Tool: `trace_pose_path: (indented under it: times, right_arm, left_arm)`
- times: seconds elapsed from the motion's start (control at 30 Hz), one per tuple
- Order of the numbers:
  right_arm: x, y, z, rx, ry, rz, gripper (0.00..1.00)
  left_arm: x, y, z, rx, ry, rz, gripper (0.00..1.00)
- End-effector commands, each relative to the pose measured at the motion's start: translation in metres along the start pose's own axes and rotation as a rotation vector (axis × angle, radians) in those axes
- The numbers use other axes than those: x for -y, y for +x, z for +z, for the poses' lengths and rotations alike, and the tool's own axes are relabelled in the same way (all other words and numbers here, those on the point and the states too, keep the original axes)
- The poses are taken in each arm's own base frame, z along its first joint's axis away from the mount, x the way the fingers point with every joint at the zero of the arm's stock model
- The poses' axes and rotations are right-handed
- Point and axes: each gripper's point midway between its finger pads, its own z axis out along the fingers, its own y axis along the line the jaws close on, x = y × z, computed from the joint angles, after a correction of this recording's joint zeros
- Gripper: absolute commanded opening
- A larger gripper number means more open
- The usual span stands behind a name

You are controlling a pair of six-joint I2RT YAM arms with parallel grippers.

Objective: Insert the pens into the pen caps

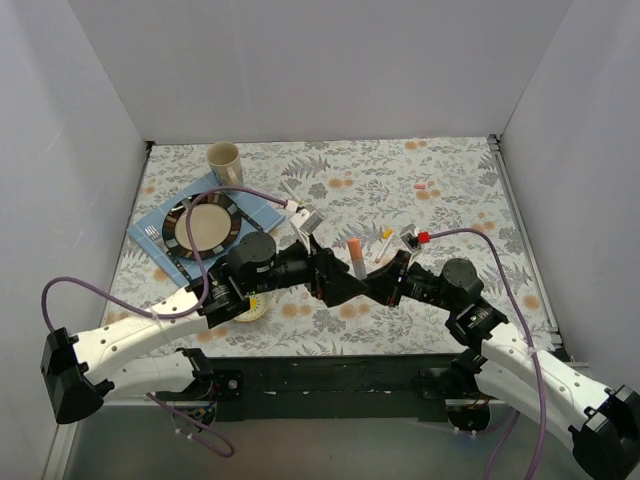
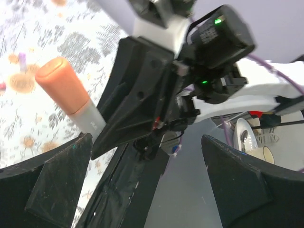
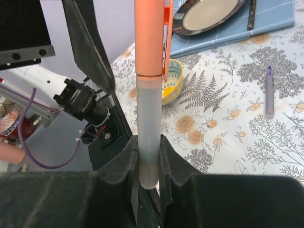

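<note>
A pen with a pale barrel (image 3: pixel 148 123) and an orange cap (image 3: pixel 149 38) pushed onto its top stands upright in my right gripper (image 3: pixel 148 142), which is shut on the lower barrel. From above, this pen (image 1: pixel 354 256) stands between the two grippers at mid-table. My left gripper (image 2: pixel 146 142) is open beside it, its fingers (image 2: pixel 47 190) spread wide and off the orange cap (image 2: pixel 61 83). A purple pen (image 3: pixel 269 90) lies flat on the cloth. A yellow pen (image 1: pixel 386 236) and a small pink cap (image 1: pixel 421 186) lie farther back.
A dark-rimmed plate (image 1: pixel 172 232) rests on a blue mat (image 1: pixel 262 211) at the back left, with a beige cup (image 1: pixel 224 160) behind it. A small yellow bowl (image 1: pixel 250 306) sits by the left arm. White walls enclose the flower-patterned table (image 1: pixel 460 200).
</note>
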Motion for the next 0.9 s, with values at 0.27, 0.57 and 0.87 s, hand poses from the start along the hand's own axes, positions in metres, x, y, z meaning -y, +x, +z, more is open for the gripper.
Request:
trace_pose_path:
  times: [0.27, 0.57, 0.87]
  right_arm:
    - [-0.053, -0.042, -0.013, 0.089, -0.159, -0.051, 0.01]
    - [-0.056, -0.042, -0.017, 0.095, -0.162, -0.049, 0.01]
    - [-0.051, -0.048, -0.018, 0.118, -0.118, -0.074, 0.01]
  left_arm:
    - [0.031, -0.049, -0.002, 0.114, 0.071, 0.177, 0.95]
    - [0.029, -0.043, 0.009, 0.066, 0.079, 0.172, 0.96]
    - [0.038, -0.042, -0.007, 0.084, 0.113, 0.166, 0.97]
